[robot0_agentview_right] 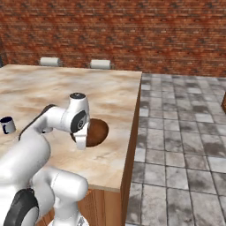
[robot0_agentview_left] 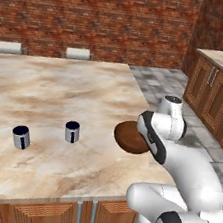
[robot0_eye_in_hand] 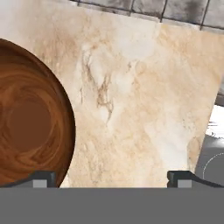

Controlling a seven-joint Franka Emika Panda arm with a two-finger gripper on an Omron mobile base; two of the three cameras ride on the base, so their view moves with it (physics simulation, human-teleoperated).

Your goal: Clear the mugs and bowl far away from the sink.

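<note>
- Counter: big flat marble-look slab, beige and cream with brown veining, glossy; straight edge at the right, wood-grain cabinet fronts with metal bar handles below.
- Back wall: rough red-brown brick; floor was grey stone tile with mottled patches.
- Arm: white, smooth rounded shells with dark joint bands; it rose from the base, bent at the elbow and reached forward over the counter's right part, wrist turned down over the bowl.
- Bowl: wide, round, dark brown with swirled wood grain and a flatter, paler centre in the hand view; sat on the counter near its right edge, partly covered by the wrist in both base views, well apart from the mugs.
- Gripper: fingers spread wide, nothing between them; one dark tip lay over the bowl's rim, the other over bare marble. Whether the tips touched anything could not be told.
- Mugs: two small pale cylinders with dark blue insides, upright on the counter left of the bowl; one nearer the bowl, the other further left, apart from each other.
</note>
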